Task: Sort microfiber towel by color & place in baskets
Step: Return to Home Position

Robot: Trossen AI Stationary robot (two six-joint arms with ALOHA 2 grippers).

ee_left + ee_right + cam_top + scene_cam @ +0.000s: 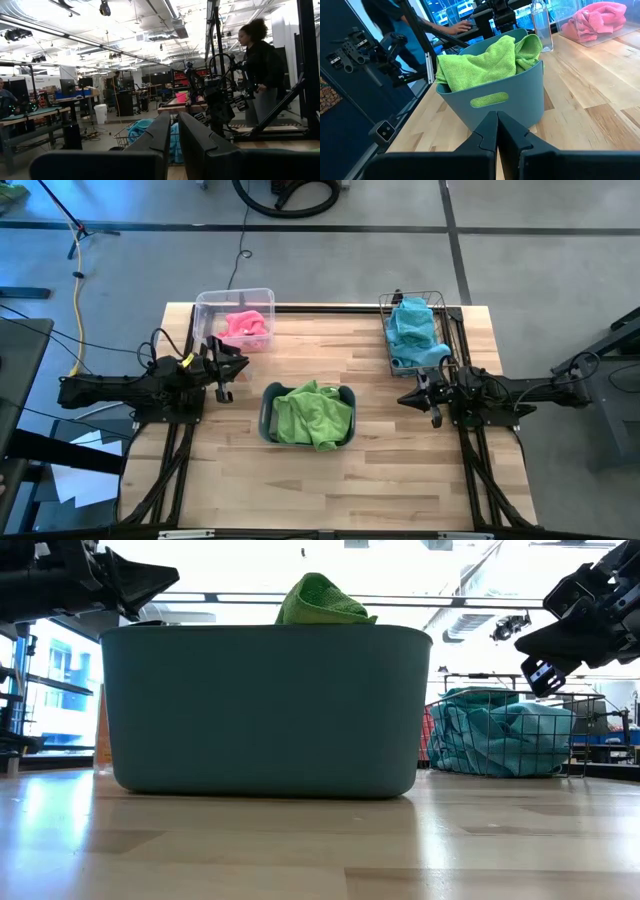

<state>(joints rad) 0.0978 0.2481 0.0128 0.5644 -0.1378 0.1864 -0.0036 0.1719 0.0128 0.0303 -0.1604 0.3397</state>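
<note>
Left gripper (236, 366) sits over the left edge of the light wooden table (400, 470), just near of the clear bin. Jaws are narrow, almost together, with nothing between them. It looks parked off the work area so it clears the containers.

Clear rectangular plastic bin (205, 302) is at far left and holds bunched pink microfiber cloths (246, 326). Pink only, so it reads as the pink slot.

Grey-blue rectangular plastic tub (266, 412) is mid-table, between the two arms. Crumpled green microfiber cloths (314, 416) are piled inside and heap above the rim. The stack is loosely dropped, not tucked, and could slip if bumped.

Dark wire-mesh rectangular basket (384, 330) is at far right, filled with teal-blue microfiber cloths (413, 332).

Right gripper (408, 398) is at the right edge, just near of the mesh basket and pointing in toward the tub. Its jaws are pressed together and hold nothing.

No loose cloth shows on the table. Each colour sits in its own container, so the sorting looks finished. Both arms, empty and apart from the containers, fit a homing step.
</note>
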